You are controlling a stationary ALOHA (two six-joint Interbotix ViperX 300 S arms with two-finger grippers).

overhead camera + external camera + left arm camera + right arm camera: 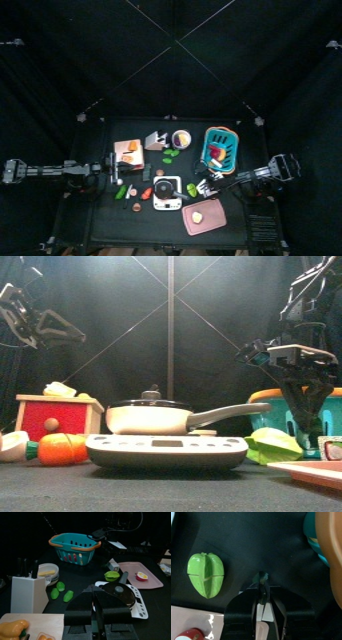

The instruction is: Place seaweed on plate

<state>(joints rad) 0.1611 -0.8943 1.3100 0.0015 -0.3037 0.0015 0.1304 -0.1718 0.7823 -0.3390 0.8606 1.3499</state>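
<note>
**Right gripper closed over table near plate**

The plate (205, 216) lies at the table's near right (one small item on it). The right gripper (262, 577), jaws pressed together, hangs between basket (221, 148) and plate. Left gripper (100, 612): jaws closed.

Black curtains (80, 60) on every side, hung in folds, closing off the whole pen. Thin pale poles or cords (171, 45) crossing overhead, meeting near the middle above and running out to the corners. Same lines visible from the front (170, 316), one straight vertical and others slanting off it. Small black counter (238, 190) sitting low in the middle, matte and dark, barely separable from the curtains around it. Dim light overall, a faint sheen on the counter top (251, 542). Floor too dark to make out.
</note>
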